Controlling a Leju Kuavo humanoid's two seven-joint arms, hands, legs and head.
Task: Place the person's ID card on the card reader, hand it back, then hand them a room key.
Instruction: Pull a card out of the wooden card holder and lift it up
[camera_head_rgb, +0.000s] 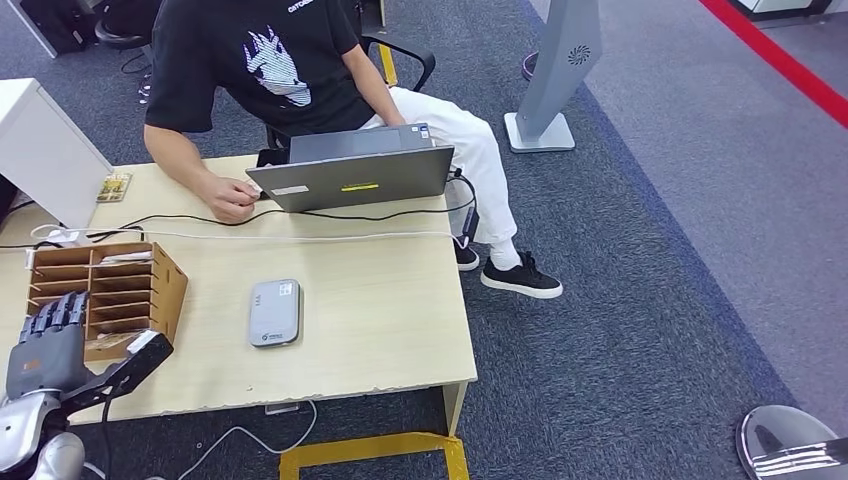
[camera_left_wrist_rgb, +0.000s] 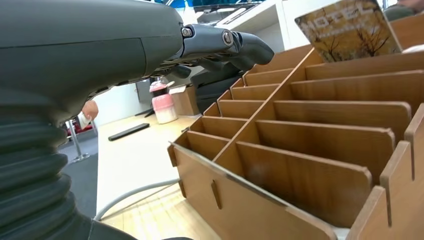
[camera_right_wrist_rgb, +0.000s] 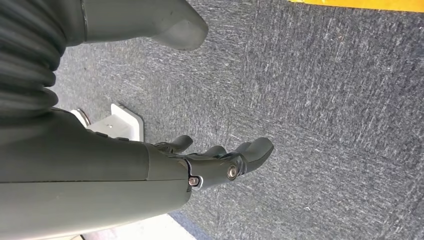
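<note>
The left robot hand (camera_head_rgb: 48, 340) is being held over the wooden key rack (camera_head_rgb: 105, 295), fingers nearly straight and grasping nothing. The card reader (camera_head_rgb: 274, 312) is lying bare on the surface (camera_head_rgb: 380, 310); no ID card is being offered. The right robot hand (camera_right_wrist_rgb: 215, 160) is hanging released over the carpet.

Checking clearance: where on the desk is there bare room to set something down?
Bare wood lies on the light wooden desk between the grey card reader and the desk's right edge, and between the reader and the white cable. It is crowded around the wooden slotted organizer, where the left hand is, and by the grey laptop.
</note>
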